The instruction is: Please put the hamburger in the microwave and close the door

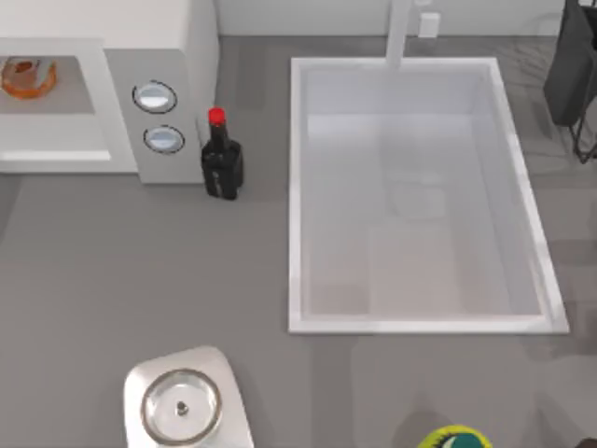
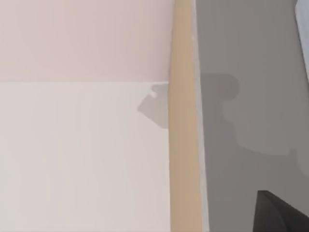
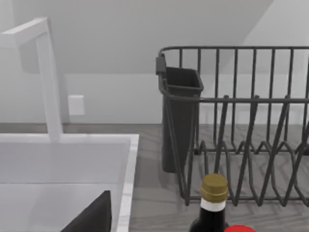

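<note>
The hamburger (image 1: 28, 77), orange-brown with a paler middle, lay inside the microwave (image 1: 177, 56) at the table's far left, close to the top view's left edge. Bare grey table (image 1: 140, 271) stretched in front. Whether either gripper's fingers were apart could not be told.
</note>
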{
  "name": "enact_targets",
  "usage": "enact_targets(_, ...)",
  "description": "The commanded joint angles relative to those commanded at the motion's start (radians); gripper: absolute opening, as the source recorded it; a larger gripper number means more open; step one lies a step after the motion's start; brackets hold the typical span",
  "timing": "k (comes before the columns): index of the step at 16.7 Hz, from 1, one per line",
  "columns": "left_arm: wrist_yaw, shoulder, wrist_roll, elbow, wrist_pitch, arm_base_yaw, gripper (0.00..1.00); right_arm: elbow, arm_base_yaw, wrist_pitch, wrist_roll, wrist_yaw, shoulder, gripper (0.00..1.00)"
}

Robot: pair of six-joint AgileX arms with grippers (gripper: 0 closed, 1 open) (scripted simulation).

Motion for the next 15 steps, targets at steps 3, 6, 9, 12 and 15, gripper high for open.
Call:
enact_targets(3,0.003,0.023,0.005,-0.052,0.071,-0.001,0.0,0.0,0.0,0.0,0.0,0.0,0.0,1.0)
enact_targets(6,0.004,0.067,0.007,-0.147,0.229,0.001,0.0,0.0,0.0,0.0,0.0,0.0,0.0,1.0)
enact_targets(9,0.005,0.11,0.006,-0.235,0.349,0.005,0.0,0.0,0.0,0.0,0.0,0.0,0.0,1.0)
enact_targets(12,0.005,0.121,0.005,-0.26,0.376,0.007,0.0,0.0,0.0,0.0,0.0,0.0,0.0,1.0)
enact_targets(15,0.004,0.114,0.002,-0.262,0.375,0.002,0.0,0.0,0.0,0.0,0.0,0.0,0.0,1.0)
